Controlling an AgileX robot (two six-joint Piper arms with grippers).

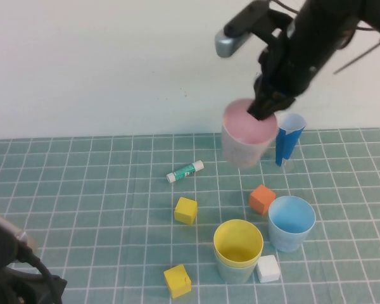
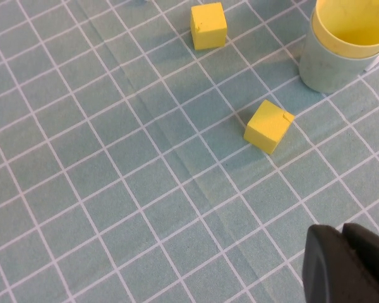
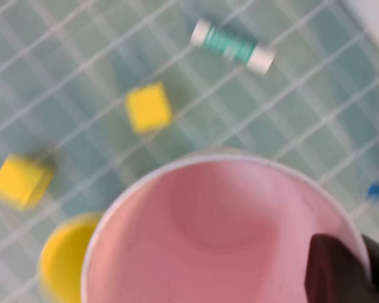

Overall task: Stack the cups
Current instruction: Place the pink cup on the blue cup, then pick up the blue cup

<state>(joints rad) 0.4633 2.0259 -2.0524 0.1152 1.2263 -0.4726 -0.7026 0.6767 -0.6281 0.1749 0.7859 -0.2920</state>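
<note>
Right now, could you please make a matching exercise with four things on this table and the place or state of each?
1. pink plastic cup
2. yellow plastic cup
3. light blue plastic cup
4. left gripper

a. nested in the green cup
b. shut, high over the mat
c. lifted by the right gripper
d. alone beside the orange cube

Pairs: 1-c, 2-a, 3-d, 4-b

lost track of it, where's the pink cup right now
In the high view the pink cup hangs right of centre, gripped by the right end effector, beside the dark-blue cone.
</note>
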